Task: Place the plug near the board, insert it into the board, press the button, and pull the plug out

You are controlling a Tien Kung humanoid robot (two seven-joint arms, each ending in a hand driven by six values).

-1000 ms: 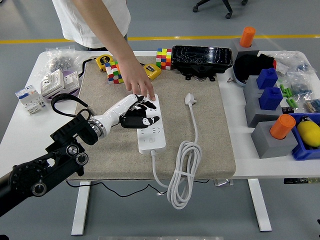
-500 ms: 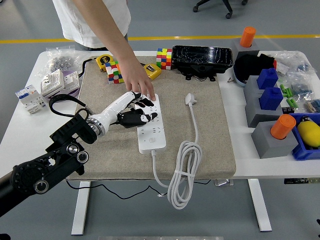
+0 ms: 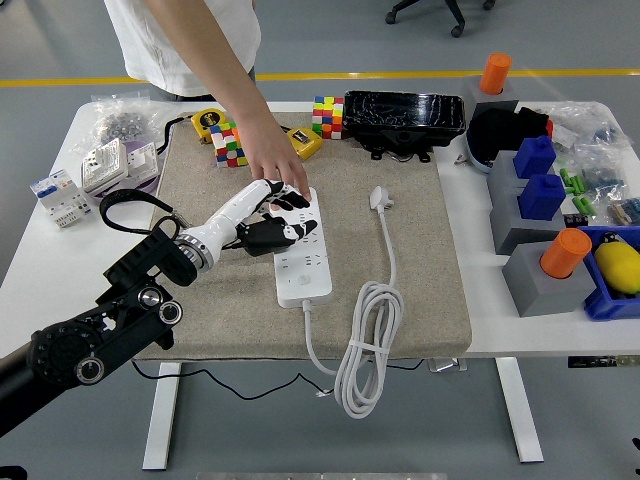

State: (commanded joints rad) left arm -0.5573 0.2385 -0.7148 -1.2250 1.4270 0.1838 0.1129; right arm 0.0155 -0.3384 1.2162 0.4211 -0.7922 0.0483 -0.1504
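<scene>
Resting my left hand [image 3: 272,222], fingers spread and grasping nothing, on the board [image 3: 302,250]. A person's hand [image 3: 270,160] steadies the board.

Grey floor [image 3: 320,40], yellow floor line [image 3: 420,75], white table [image 3: 45,255], office chair base [image 3: 428,12].

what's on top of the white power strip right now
The robot's left hand lies over the power strip's far half, and a person's hand presses its far end. The sockets beneath them are covered; the near sockets show bare.
</scene>
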